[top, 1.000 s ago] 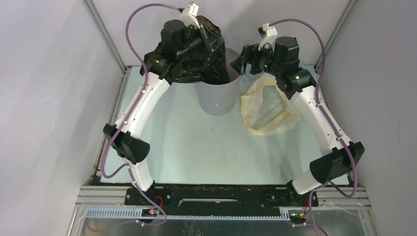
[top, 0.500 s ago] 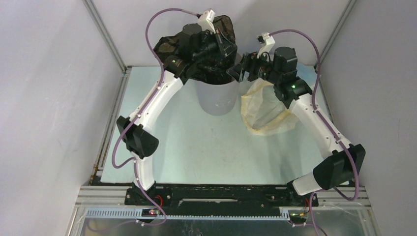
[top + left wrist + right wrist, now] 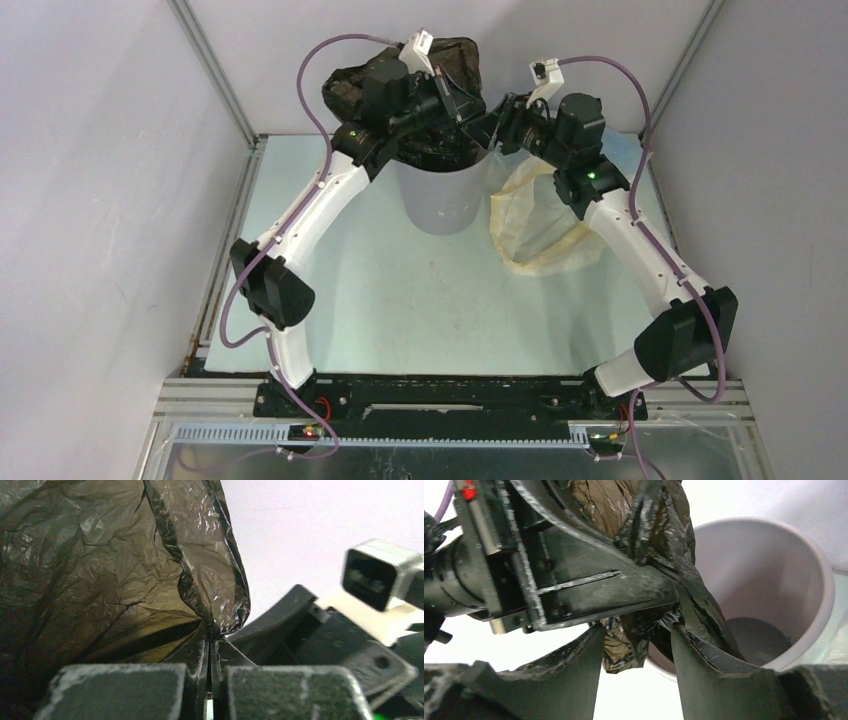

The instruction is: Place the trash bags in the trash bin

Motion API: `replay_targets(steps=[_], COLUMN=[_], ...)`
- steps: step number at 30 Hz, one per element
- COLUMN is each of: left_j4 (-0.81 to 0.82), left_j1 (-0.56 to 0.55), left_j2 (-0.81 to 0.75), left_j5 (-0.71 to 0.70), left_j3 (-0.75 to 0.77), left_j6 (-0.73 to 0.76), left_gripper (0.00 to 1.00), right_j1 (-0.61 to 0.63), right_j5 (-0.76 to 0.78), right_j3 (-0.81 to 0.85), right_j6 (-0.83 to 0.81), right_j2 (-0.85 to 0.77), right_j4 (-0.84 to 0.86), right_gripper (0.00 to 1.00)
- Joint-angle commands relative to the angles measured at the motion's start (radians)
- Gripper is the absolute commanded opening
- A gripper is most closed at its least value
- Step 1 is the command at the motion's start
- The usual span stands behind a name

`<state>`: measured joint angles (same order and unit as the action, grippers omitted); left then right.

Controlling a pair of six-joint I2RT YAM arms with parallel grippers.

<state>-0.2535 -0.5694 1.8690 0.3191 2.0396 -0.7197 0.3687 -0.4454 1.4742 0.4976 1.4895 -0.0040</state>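
We are partway through feeding the thin, crinkled, glossy black plastic bag into the pale grey-lavender round plastic bin, which stands near the far edge of the worktop. Our left gripper is clamped on a fold, holding the bag bunched above the bin's mouth. Our right gripper is half open, fingers either side of a hanging fold. Both arms reach forward and inward, wrists meeting over the bin. Next, we judge, the fold needs taking in the right gripper as the left lets go.
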Motion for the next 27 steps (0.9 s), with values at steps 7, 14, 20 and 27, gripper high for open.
replay_targets(steps=[7, 14, 20, 27], left_j4=[0.083, -0.075, -0.268, -0.421], left_j1=[-0.010, 0.045, 0.086, 0.090], left_j2=[-0.118, -0.204, -0.307, -0.416], left_j5=[0.051, -0.023, -0.136, -0.326], left_j3=[-0.024, 0.005, 0.006, -0.043], left_j6=[-0.070, 0.084, 0.215, 0.345], left_gripper=[0.02, 0.66, 0.86, 0.88], right_j1=[-0.006, -0.025, -0.046, -0.055], right_j5=[0.020, 0.044, 0.025, -0.003], right_j3=[0.054, -0.007, -0.027, -0.031], right_j6=[0.069, 0.069, 0.081, 0.069], right_j2=[0.041, -0.019, -0.034, -0.037], right_j4=[0.037, -0.016, -0.051, -0.074], right_gripper=[0.14, 0.00, 0.00, 0.00])
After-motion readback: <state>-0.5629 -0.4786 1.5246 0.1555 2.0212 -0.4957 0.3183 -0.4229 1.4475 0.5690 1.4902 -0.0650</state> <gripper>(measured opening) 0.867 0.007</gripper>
